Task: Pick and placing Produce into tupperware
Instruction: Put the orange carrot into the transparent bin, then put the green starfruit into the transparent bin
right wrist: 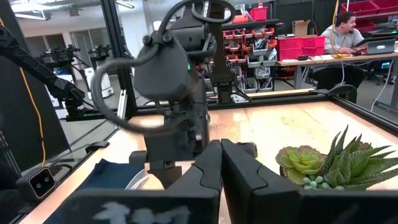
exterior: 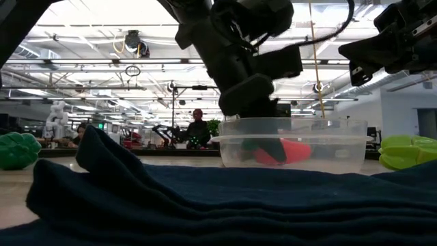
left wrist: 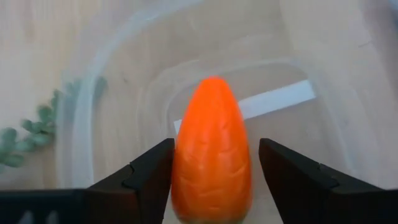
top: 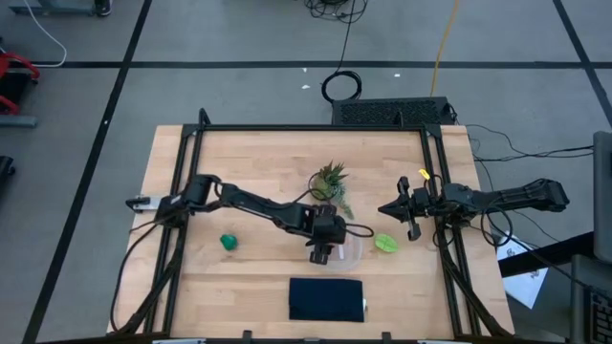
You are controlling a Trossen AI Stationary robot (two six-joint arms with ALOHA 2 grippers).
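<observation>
The orange carrot [left wrist: 211, 149] lies on the floor of the clear tupperware [top: 351, 250], and shows through its wall in the low view [exterior: 292, 152]. My left gripper [top: 320, 252] reaches down into the tupperware, open, with one finger on each side of the carrot. The lime-green piece [top: 385, 244] rests on the table to the tupperware's right. The dark green piece [top: 229, 242] rests on the table to its left. My right gripper [top: 387, 210] hangs shut above the table's right side, holding nothing. My left gripper stands astride the carrot's thick end, slanting down from the table's left. One finger [left wrist: 155, 171] lies right against the carrot's side; I cannot tell whether it touches. The other finger [left wrist: 280, 171] stands apart from it. The carrot rests on the tupperware floor.
A spiky potted plant [top: 330, 182] stands just behind the tupperware, close to the left arm. A dark navy cloth [top: 327, 299] lies near the front edge. Bare wood lies to the far left and far right of the table.
</observation>
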